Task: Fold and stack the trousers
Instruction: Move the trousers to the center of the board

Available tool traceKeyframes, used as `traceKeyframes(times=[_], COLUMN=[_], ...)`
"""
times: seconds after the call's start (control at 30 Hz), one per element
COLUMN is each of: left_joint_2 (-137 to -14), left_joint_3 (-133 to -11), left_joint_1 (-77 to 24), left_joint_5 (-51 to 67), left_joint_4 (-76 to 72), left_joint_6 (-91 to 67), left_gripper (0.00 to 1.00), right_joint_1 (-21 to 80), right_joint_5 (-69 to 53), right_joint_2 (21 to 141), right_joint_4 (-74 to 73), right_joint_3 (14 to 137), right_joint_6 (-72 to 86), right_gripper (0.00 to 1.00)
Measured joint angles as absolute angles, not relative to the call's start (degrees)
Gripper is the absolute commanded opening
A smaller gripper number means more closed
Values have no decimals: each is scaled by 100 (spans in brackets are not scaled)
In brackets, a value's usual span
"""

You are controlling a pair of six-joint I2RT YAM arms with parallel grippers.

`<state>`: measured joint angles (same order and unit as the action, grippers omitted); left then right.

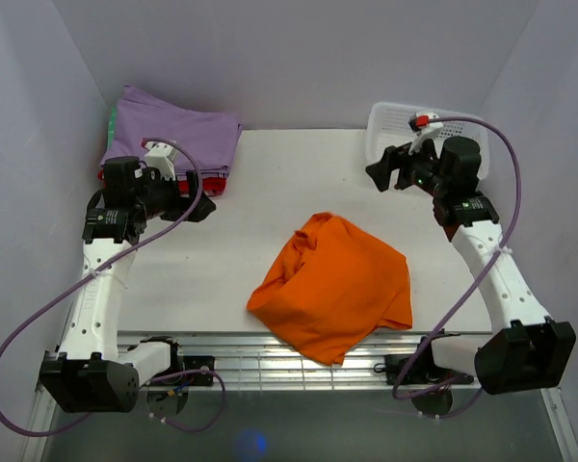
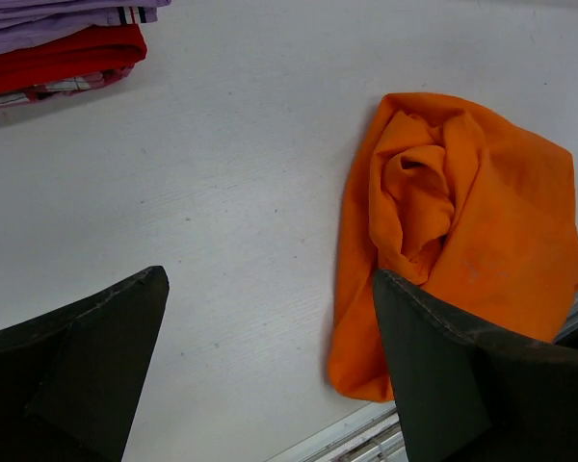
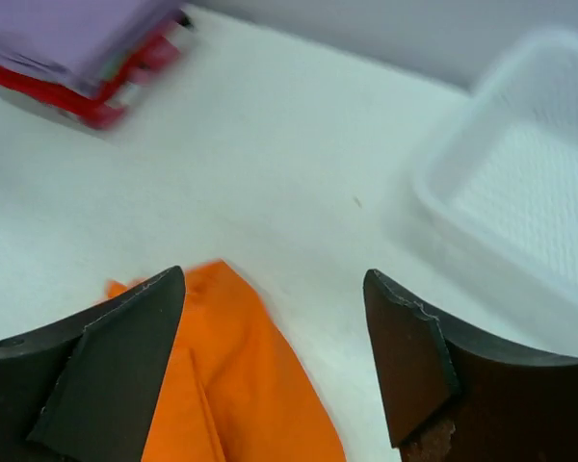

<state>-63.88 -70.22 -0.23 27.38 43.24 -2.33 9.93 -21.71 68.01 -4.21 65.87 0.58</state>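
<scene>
The orange trousers point(image 1: 333, 285) lie in a crumpled heap on the white table near its front edge, right of centre. They also show in the left wrist view point(image 2: 467, 221) and in the right wrist view point(image 3: 236, 385). My left gripper point(image 1: 200, 207) is open and empty, held above the table's left side, well left of the heap. My right gripper point(image 1: 378, 173) is open and empty, held above the table's back right, beyond the heap. Neither gripper touches the cloth.
A stack of folded garments stands at the back left corner, lilac-purple point(image 1: 173, 130) on top, red point(image 2: 63, 58) and green beneath. A white mesh basket point(image 1: 395, 120) stands at the back right. The table's metal front rail point(image 1: 270, 351) runs just below the heap.
</scene>
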Motion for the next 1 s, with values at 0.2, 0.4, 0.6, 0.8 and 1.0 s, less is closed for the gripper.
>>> traceKeyframes(times=[0.2, 0.4, 0.6, 0.8, 1.0], left_joint_2=[-6396, -6449, -6458, -6744, -7002], left_joint_3=[-6967, -6851, -6785, -6799, -6799], left_joint_1=[-23, -23, -23, -23, -60], left_joint_5=[2744, 3035, 3647, 4185, 4285], left_joint_4=[4353, 4353, 4379, 4735, 5116], left_joint_6=[-126, 69, 320, 775, 1111], left_gripper=[98, 96, 94, 91, 92], right_joint_1=[-707, -1009, -1114, -1227, -1256], right_joint_5=[-1557, -1173, -773, -349, -362], right_joint_2=[7522, 8221, 9644, 10997, 11218], right_joint_4=[-1310, -1227, -996, -467, -224], right_joint_3=[6495, 6517, 6829, 7819, 8510], right_joint_6=[-196, -143, -169, -344, -598], right_gripper=[37, 21, 20, 36, 58])
